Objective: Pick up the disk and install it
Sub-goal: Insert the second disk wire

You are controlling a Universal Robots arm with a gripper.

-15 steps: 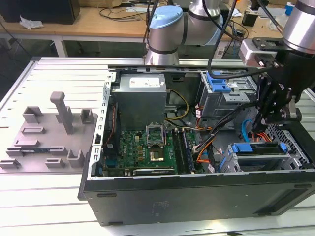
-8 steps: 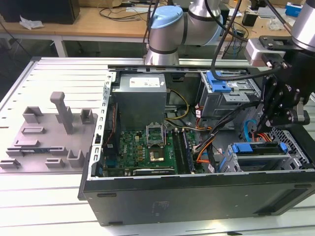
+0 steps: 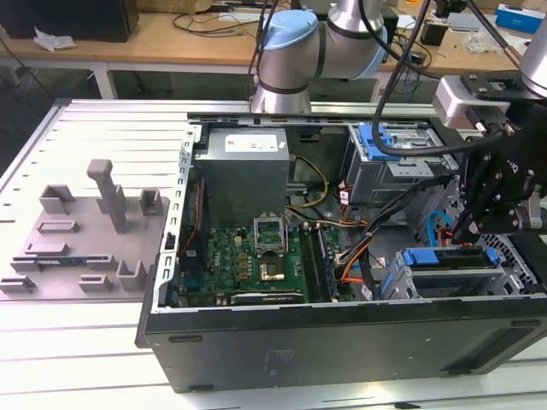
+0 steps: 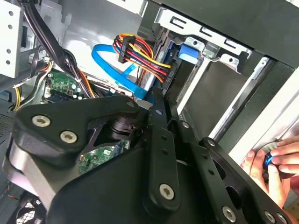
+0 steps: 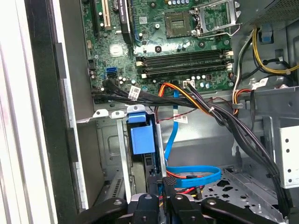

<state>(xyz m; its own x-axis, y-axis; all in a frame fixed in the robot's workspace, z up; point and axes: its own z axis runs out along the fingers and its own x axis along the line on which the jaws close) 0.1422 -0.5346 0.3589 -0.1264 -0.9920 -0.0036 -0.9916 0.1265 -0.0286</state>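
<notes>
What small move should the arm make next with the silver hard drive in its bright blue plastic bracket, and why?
Probably a gentle push deeper: the hard drive already stands in the grey metal bay, the gripper close behind it; full seating cannot be confirmed.

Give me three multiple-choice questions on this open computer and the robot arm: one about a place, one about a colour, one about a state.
1. In the exterior view, where does the gripper hang?
A. Over the grey fixture plate beside the case
B. Over the case's drive-bay end, at the exterior view's right
C. Outside the case, above the wooden bench

2. What colour is the flat data cable looped near the drive bay?
A. Green
B. White
C. Blue

3. How is the computer case?
A. Lying flat, side open
B. Lying flat, side panel on
C. Standing upright, closed

Answers:
1 B: the gripper is low over the bay end of the computer case.
2 C: the flat data cable is bright blue.
3 A: the motherboard lies exposed.
</notes>
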